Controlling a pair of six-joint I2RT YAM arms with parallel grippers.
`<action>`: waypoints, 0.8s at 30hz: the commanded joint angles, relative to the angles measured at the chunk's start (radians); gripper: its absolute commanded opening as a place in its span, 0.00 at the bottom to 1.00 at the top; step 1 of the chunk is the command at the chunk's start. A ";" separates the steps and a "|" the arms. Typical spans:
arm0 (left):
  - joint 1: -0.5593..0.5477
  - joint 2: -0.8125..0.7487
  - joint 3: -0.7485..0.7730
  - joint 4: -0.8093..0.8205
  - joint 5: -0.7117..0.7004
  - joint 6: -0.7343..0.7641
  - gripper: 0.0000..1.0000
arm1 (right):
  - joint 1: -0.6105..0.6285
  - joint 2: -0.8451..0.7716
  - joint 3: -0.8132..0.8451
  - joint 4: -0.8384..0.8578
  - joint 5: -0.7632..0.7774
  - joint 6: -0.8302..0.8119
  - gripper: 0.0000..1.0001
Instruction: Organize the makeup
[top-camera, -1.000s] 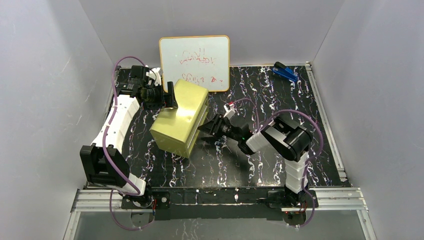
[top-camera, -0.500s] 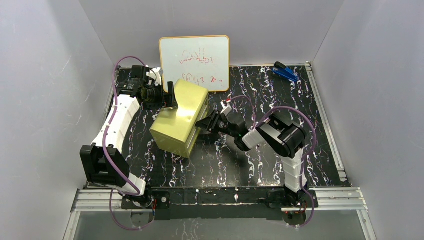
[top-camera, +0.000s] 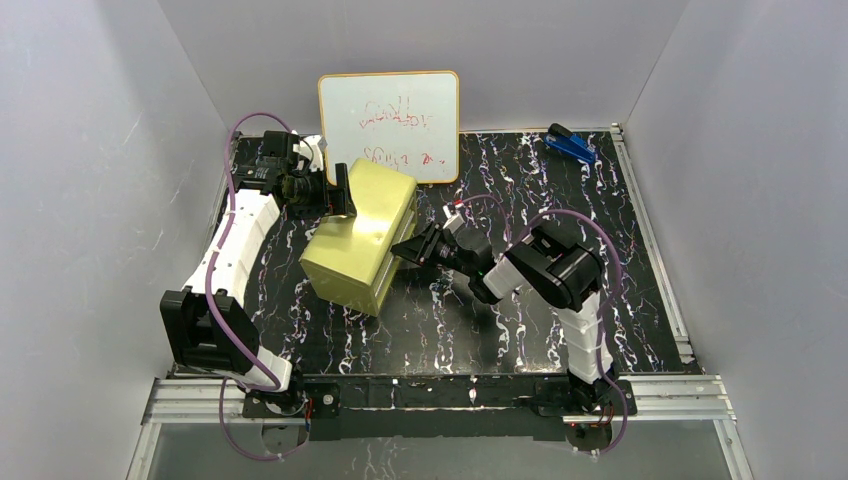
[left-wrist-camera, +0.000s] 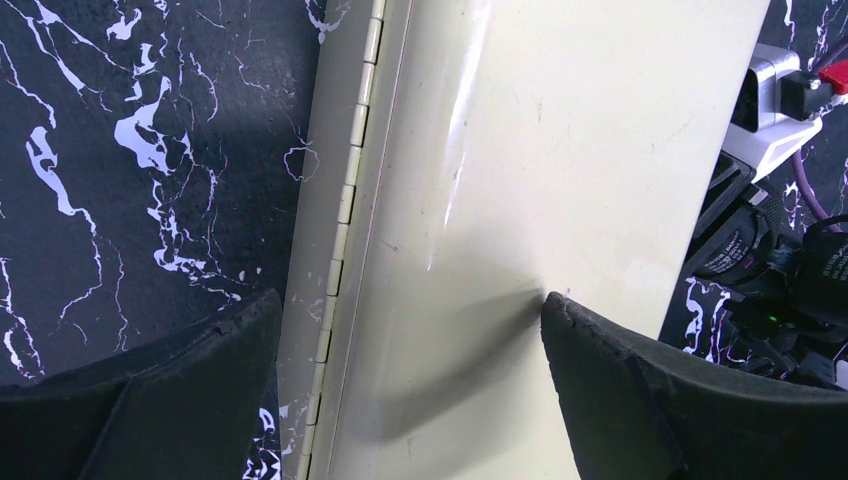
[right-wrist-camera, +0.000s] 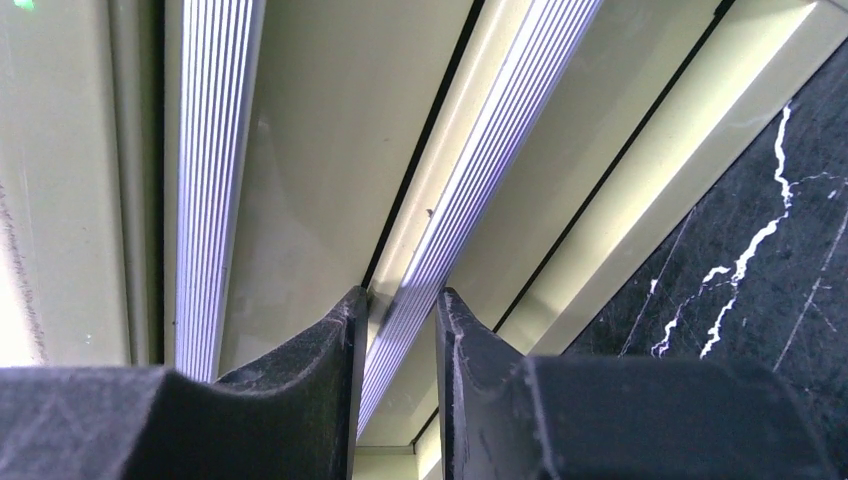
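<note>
**Right gripper (right-wrist-camera: 398, 305) drawn narrow at the gold box's ribbed strip**

Your right gripper has its two dark fingers close together, with only a slim gap between them. In the right wrist view a silver ribbed strip (right-wrist-camera: 500, 130) on the box front runs down into that gap, and a fingertip stands on each side of it. You cannot tell from the pictures whether the pads are pressing the strip or only flanking it. A second ribbed strip (right-wrist-camera: 210, 150) lies further left on the same pale face, and thin dark seams run alongside the strips.

From above, this gripper meets the right-hand face of the gold box (top-camera: 360, 235), low on that side, with the right arm stretched leftward across the table (top-camera: 450, 330).

Your left gripper (left-wrist-camera: 410, 300) is on the left top edge of the box with its jaws wide apart. In the left wrist view one finger sits at the hinge (left-wrist-camera: 350, 190) side, over the edge where the box meets the marbled table. The other finger lies on the pale top panel itself, well inside its right edge.

The box sits left of centre on the table, turned at an angle, between the two grippers. The makeup itself shows in none of the views, so you cannot tell where it lies.

Behind the box a whiteboard (top-camera: 390, 120) with red scrawl leans on the back wall. A blue stapler-like object (top-camera: 570, 145) lies at the far right corner, well apart from both arms.
</note>
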 joint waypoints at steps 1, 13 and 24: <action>-0.004 0.010 -0.005 -0.061 -0.051 0.024 0.98 | 0.002 0.048 0.052 0.042 0.007 -0.008 0.01; -0.004 0.010 -0.010 -0.060 -0.052 0.024 0.99 | -0.044 -0.096 -0.102 0.008 0.002 -0.058 0.01; -0.004 0.013 -0.013 -0.058 -0.058 0.026 0.98 | -0.078 -0.189 -0.166 -0.060 -0.037 -0.122 0.09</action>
